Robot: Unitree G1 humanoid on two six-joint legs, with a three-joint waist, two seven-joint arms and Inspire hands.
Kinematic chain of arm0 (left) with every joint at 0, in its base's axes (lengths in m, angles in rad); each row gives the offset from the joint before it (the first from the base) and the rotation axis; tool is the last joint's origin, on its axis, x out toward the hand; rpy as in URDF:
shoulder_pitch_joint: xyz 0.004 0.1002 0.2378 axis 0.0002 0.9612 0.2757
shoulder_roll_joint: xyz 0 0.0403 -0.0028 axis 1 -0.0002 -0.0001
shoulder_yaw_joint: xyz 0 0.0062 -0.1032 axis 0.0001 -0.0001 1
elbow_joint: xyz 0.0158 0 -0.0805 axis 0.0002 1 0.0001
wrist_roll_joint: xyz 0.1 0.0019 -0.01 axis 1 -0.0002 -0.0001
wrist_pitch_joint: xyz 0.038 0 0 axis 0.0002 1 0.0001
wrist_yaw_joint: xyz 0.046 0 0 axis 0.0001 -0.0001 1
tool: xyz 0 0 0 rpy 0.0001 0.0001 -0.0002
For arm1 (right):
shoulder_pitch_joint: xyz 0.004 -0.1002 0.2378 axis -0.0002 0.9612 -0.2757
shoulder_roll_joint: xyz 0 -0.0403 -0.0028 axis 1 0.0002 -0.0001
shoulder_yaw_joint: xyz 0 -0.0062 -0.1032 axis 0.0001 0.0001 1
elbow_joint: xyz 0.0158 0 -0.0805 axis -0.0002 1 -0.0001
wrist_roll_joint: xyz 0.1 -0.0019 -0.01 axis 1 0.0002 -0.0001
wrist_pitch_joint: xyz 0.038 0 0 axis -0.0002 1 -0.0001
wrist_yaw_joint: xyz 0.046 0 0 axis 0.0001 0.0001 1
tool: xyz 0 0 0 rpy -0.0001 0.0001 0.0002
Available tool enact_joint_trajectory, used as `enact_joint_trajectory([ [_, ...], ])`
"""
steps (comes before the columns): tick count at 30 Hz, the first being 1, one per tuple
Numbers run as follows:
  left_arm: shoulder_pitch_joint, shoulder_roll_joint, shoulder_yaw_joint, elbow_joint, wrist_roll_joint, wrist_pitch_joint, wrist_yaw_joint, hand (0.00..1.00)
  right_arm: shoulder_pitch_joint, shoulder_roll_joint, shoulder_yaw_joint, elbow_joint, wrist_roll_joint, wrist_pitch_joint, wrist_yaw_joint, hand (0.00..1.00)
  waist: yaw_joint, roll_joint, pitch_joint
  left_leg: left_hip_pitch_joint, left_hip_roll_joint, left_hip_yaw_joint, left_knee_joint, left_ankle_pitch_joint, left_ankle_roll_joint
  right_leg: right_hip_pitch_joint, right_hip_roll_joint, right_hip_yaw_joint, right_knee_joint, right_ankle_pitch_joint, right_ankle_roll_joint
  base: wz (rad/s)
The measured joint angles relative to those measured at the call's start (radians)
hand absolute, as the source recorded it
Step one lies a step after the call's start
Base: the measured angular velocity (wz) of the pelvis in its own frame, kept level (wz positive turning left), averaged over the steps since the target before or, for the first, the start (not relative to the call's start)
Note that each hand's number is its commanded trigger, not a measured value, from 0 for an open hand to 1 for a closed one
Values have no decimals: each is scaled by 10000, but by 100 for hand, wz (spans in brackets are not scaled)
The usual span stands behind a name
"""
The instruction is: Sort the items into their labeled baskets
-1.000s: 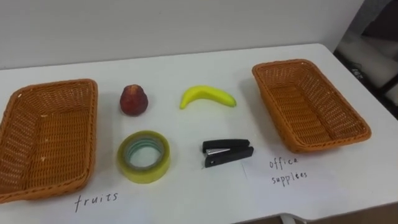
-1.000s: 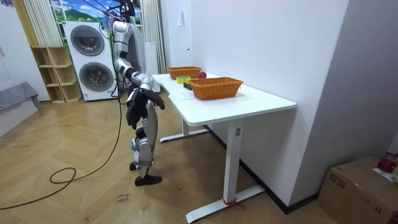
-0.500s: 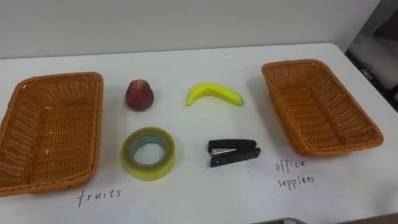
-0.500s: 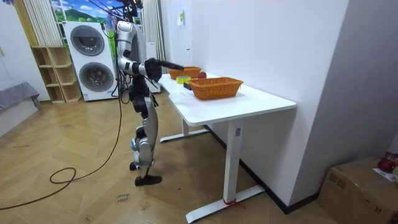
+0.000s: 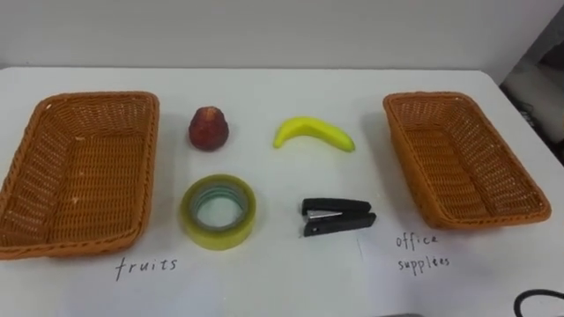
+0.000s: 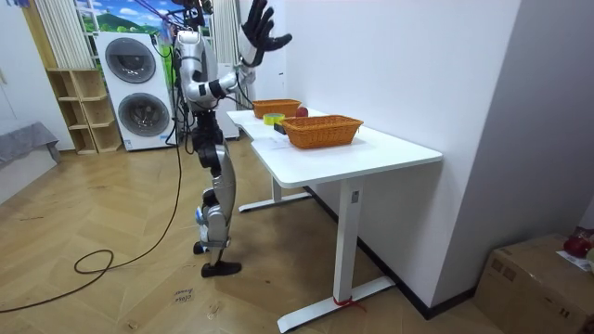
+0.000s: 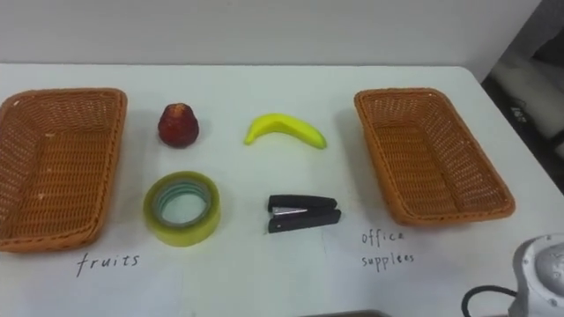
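Left eye view, left to right. Wicker basket [image 5: 79, 172] at the left of the table [image 5: 264, 286], empty, with a handwritten label [image 5: 145, 264] on the table in front of it. By my reading this is the fruit one. Just right of it stands a red fruit [image 5: 209, 129], upright. Nearer the robot, a roll of tape [image 5: 220, 239] lies flat. Middle: banana [image 5: 313, 134] at the back, black stapler [image 5: 338, 216] in front, closed. The four things sit apart in a loose square between the baskets, laid out for sorting; nothing is sorted yet. Far right: second basket [image 5: 458, 158], also empty, second label [image 5: 421, 251] before it. It is likely meant for the tape and stapler.

Open room: gaps between the things look wide enough for fingers coming down from above. The second basket lies near the table's right edge, so care is needed there. The near strip of table is bare apart from the labels.

Room view: the robot stands at the table's long side, right hand [image 6: 260, 23] raised high, fingers spread, holding nothing.
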Motion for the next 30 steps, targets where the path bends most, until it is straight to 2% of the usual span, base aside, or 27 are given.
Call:
enact_joint_trajectory([
  [3,8,18,-15,5,102,-7,-41,0,-189,-104,198,-34,-487,-30,229,0,59,-50,9,57,4,-93,0,0,-1,148,3,-98,-156,39,0,10],
  [7,-47,21,-24,-16,101,-14,-54,0,-255,-108,557,-272,-829,-29,519,0,205,-9,-7,32,8,-103,6,0,0,143,1,-109,-144,44,-2,2],
  [10,-21,18,-26,-15,125,-12,-54,0,-291,-114,718,-497,-1141,-27,864,0,241,41,-47,6,8,-159,17,-1,0,131,-8,-192,-146,44,-2,7],
  [12,23,-3,-20,-10,197,-8,-64,0,-297,-121,886,-710,-1188,-10,1142,0,263,69,-101,11,13,-195,27,0,-1,143,-5,-211,-140,46,-6,0],
  [21,67,-1,-14,-9,206,11,-74,0,-309,-125,911,-825,-1470,-6,1842,0,265,54,-131,24,28,-220,61,0,-1,170,-8,-251,-116,87,-41,0],
  [25,63,-15,-31,-14,212,51,-85,0,-319,-133,918,-826,-1522,3,2195,0,247,9,-105,18,22,-219,105,0,-1,169,-24,-251,-64,88,-40,0],
  [26,61,-15,-55,-13,210,54,-89,0,-319,-150,984,-826,-1523,6,2365,0,226,9,-71,-26,20,-217,129,0,-1,174,-29,-250,-50,87,-40,0],
  [27,58,3,-138,-15,206,54,-90,0,-318,-189,1101,-826,-1520,7,2554,0,213,-28,-78,-90,18,-210,174,0,-1,171,-35,-248,-53,86,-41,0],
  [30,-10,11,-239,-18,206,52,-219,0,-318,-439,1372,-826,-1507,14,3094,0,208,-120,-14,-141,14,-202,211,0,-1,158,-33,-226,-138,89,-40,0],
])
